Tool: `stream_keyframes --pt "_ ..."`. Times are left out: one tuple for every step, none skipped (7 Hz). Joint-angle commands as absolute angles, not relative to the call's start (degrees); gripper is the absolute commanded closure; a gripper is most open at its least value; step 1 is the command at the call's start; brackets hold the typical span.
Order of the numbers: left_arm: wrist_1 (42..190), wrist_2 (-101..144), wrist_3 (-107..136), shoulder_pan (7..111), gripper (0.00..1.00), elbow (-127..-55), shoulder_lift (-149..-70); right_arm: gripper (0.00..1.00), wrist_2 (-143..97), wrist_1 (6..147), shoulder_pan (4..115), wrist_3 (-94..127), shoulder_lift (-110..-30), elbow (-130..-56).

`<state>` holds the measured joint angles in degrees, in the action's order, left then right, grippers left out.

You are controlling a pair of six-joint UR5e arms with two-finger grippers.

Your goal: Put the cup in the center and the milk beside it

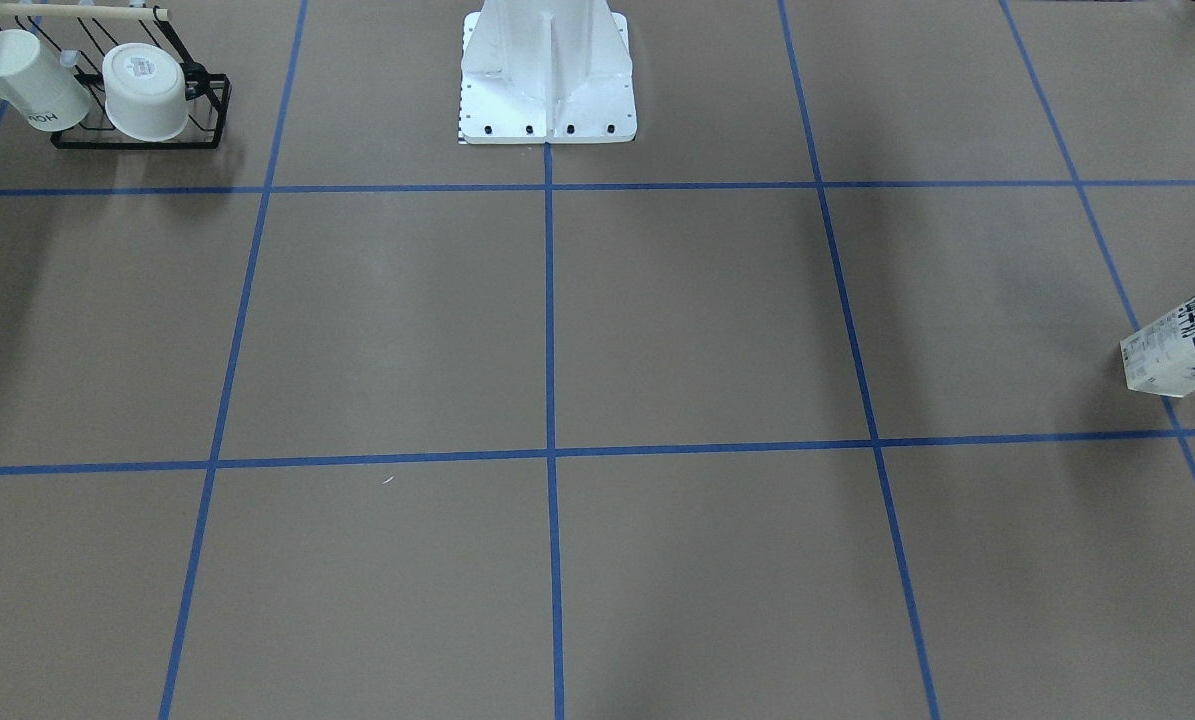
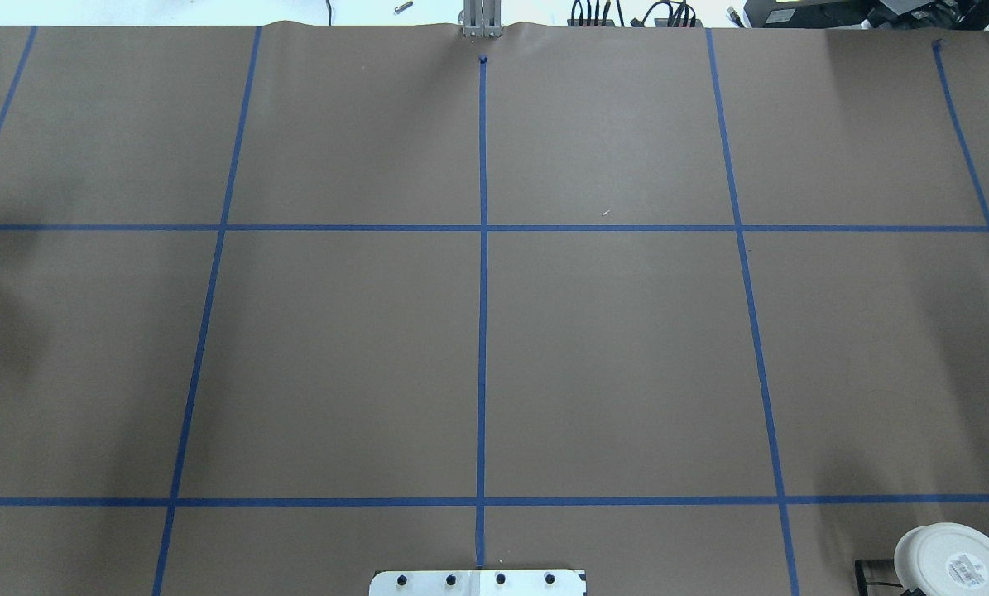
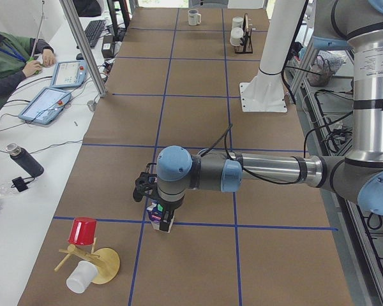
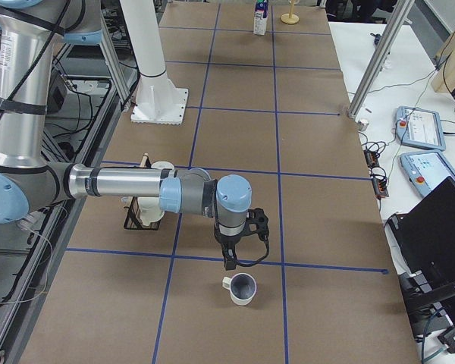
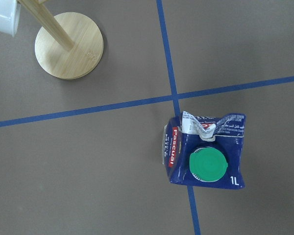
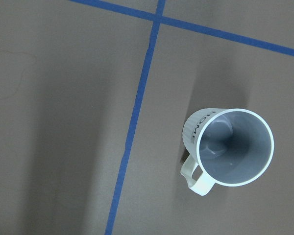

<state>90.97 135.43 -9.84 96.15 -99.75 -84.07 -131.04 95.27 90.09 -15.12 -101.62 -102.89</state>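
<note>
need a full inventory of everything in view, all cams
milk: 1, dark blue and white, green cap; upright on a tape crossing at the table's left end.
cup: 1, white, grey inside; upright near the table's right end.
wire rack: 1, black; right side, near the robot.
rack cups: 2, white; in the rack.
wooden stand: 1, light wood; beside the milk.
red cup: 1; on the stand.
white cup: 1; on the stand.
pedestal: 1, white; robot's base.
pendants: 2, grey; side table.
bottle: 1, dark; side table.
operator: 1, green jacket; seated there.
left gripper: over the milk; state unclear.
right gripper: over the cup; state unclear.
</note>
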Motion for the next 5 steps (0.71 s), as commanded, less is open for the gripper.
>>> stream_keyframes --pt "91.05 135.35 -10.02 96.15 0.02 -99.76 -83.94 0.00 -131.04 95.27 90.09 -15.12 -101.60 -102.92" --pt "91.05 135.35 -9.93 96.15 0.02 -100.36 -83.94 0.00 -131.04 95.27 90.09 -15.12 -101.60 -102.92" --pt "91.05 135.35 -9.93 96.15 0.02 -101.33 -84.02 0.00 -131.04 95.19 90.09 -15.12 -101.60 -102.92" --pt "91.40 135.18 -9.93 96.15 0.02 -101.95 -84.63 0.00 -130.96 95.10 90.09 -15.12 -101.17 -102.92" --pt "95.93 135.18 -9.58 96.15 0.02 -101.87 -84.81 0.00 -130.96 91.10 90.09 -14.77 -101.08 -102.75"
